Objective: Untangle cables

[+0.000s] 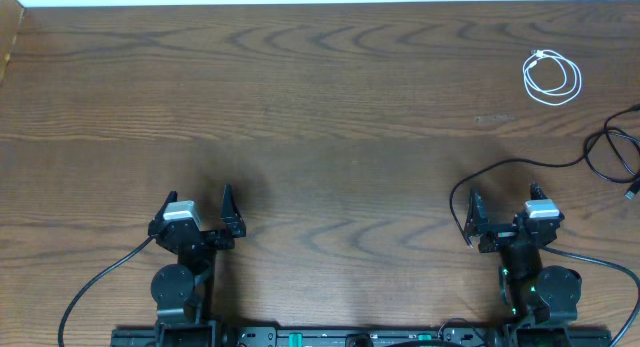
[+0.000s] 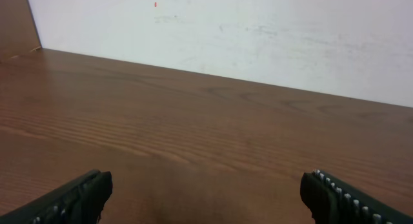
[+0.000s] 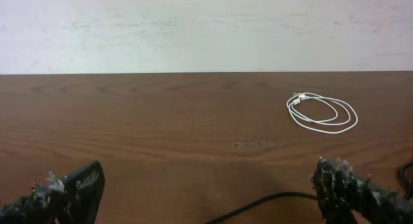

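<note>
Both claws are apart with nothing between them. Left gripper [image 1: 197,198] sits in the lower left of the overhead view over bare wooden table [image 1: 320,107]; its wrist view [image 2: 206,180] shows only wood grain and the white wall behind. Right gripper [image 1: 505,196] is lower right, also holding nothing. White cable [image 1: 552,78] lies coiled in a small loose loop in the upper right, near the far edge of the table. In the right wrist view [image 3: 208,169] that coil [image 3: 322,114] sits right of centre, well ahead of the fingers. Black cable [image 1: 610,147] loops at the right edge below the white coil, not touching it. A thin run of it trails left and curves round the right gripper's left side. It shows as a dark line [image 3: 271,199] low in the right wrist view.
</note>
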`<state>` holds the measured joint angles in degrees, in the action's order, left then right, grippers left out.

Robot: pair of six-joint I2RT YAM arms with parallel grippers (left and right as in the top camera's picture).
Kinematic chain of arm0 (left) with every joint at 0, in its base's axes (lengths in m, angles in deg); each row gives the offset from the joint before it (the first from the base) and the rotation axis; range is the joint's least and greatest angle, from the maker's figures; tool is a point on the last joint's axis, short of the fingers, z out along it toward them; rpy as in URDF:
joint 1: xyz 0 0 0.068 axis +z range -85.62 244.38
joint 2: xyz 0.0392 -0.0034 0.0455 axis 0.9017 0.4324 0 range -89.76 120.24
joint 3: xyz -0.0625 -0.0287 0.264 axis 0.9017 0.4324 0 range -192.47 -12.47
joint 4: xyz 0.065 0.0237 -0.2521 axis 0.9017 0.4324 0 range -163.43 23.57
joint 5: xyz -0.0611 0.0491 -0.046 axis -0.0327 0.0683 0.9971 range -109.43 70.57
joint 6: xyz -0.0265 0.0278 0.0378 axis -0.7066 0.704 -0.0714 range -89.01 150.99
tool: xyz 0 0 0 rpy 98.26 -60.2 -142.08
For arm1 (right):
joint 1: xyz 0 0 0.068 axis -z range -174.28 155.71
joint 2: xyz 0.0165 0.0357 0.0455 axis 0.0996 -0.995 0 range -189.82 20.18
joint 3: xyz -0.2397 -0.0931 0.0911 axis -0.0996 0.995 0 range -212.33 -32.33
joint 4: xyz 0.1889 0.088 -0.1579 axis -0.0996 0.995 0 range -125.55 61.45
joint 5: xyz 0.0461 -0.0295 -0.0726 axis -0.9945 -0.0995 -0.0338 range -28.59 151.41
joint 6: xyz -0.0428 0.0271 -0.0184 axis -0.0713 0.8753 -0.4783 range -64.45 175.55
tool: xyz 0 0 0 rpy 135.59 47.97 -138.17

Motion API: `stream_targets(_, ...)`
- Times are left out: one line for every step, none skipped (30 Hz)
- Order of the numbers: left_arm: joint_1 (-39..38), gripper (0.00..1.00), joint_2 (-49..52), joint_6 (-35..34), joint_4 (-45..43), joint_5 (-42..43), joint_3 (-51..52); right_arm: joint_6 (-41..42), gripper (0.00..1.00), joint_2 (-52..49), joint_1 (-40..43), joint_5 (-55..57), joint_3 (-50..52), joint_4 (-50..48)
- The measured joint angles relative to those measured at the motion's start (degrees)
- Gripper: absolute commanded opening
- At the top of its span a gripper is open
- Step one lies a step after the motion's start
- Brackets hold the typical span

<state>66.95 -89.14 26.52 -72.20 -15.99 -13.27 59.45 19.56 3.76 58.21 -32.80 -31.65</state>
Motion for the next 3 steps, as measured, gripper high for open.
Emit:
stream_targets(0.0,0.98,0.0,0.0,0.0,0.0,0.0,0.0,0.99,0.0,0.0,0.0,0.0,0.0)
stream_targets(0.0,0.98,0.0,0.0,0.0,0.0,0.0,0.0,0.99,0.0,0.0,0.0,0.0,0.0)
stream_targets(0.0,0.98,0.0,0.0,0.0,0.0,0.0,0.0,0.99,0.0,0.0,0.0,0.0,0.0)
